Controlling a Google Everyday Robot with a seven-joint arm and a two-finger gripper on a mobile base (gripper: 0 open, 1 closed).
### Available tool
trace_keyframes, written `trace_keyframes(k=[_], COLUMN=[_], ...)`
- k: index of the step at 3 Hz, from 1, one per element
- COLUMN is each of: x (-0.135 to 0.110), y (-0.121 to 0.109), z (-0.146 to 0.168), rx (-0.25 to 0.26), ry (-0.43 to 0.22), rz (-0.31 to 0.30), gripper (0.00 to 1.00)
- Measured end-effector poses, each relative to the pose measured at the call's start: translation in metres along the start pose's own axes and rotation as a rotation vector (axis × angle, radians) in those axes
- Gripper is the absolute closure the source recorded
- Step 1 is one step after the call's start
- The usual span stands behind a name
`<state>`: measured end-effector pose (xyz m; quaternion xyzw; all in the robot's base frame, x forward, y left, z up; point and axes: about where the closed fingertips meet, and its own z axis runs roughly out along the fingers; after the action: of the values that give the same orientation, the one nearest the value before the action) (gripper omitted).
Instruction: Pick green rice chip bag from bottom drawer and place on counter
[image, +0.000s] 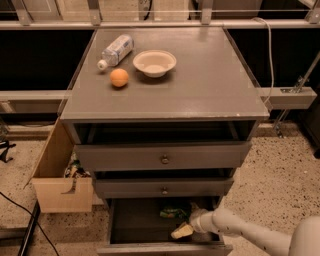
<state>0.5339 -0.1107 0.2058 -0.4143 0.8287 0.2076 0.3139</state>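
The bottom drawer (120, 225) is pulled open, with a dark inside. The green rice chip bag (173, 213) lies at the back of it, right of the middle, partly under the drawer above. My gripper (182, 230) is down inside the drawer, just in front of and below the bag, at the end of the white arm (235, 227) that reaches in from the lower right. I cannot tell whether it touches the bag. The grey counter (210, 85) tops the cabinet.
On the counter are a clear plastic bottle (116, 50) lying on its side, an orange (119, 77) and a white bowl (154, 62). Two shallower drawers with knobs (164, 159) sit above. An open cardboard box (60, 185) stands on the floor at left.
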Motion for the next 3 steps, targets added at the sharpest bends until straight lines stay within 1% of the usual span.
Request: trace_keyframes(k=[1,2,3], x=[-0.0005,0.0016,0.0013], y=[-0.0038,-0.0049,-0.0058], z=[0.0097,0.0178,0.0184], rx=[0.020,0.050,0.056], ry=[-0.022,-0.029,-0.031], rz=[-0.011,-0.036,-0.038], gripper=[0.00,0.19,0.42])
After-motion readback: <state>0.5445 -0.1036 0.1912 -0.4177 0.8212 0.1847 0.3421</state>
